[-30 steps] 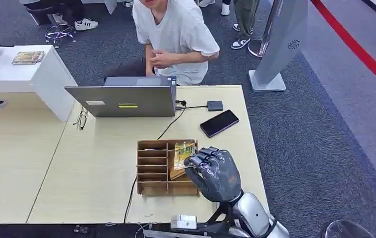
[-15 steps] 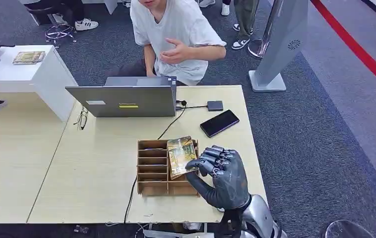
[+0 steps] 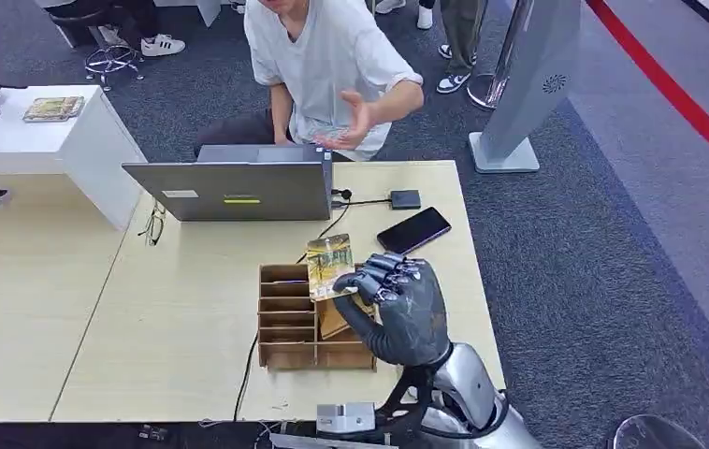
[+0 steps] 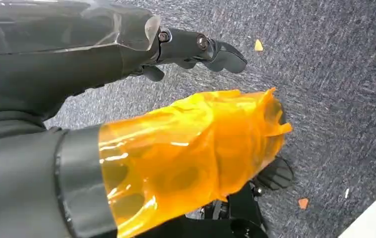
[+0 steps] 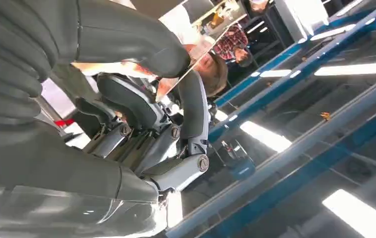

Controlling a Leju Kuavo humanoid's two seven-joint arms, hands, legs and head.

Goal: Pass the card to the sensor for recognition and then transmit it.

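head view: pale wood-grain table (image 3: pixel 145 318), slotted wooden box (image 3: pixel 287 318) on it. right hand (image 3: pixel 397 309) above box, dark fingers (image 3: pixel 379 274) pinched on glossy rectangular card (image 3: pixel 329 266), lifted clear of slots.

left wrist view: speckled grey carpet (image 4: pixel 335 74); left hand (image 4: pixel 186 148) empty, fingers apart.

right wrist view: card edge between thumb and fingers.

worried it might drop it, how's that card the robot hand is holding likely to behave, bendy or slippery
The card looks thin and flat, so probably light and slightly bendy. Its printed face looks glossy, so it may be slippery. The right robot hand holds it by one edge above the wooden organizer, so it could twist or slide out.
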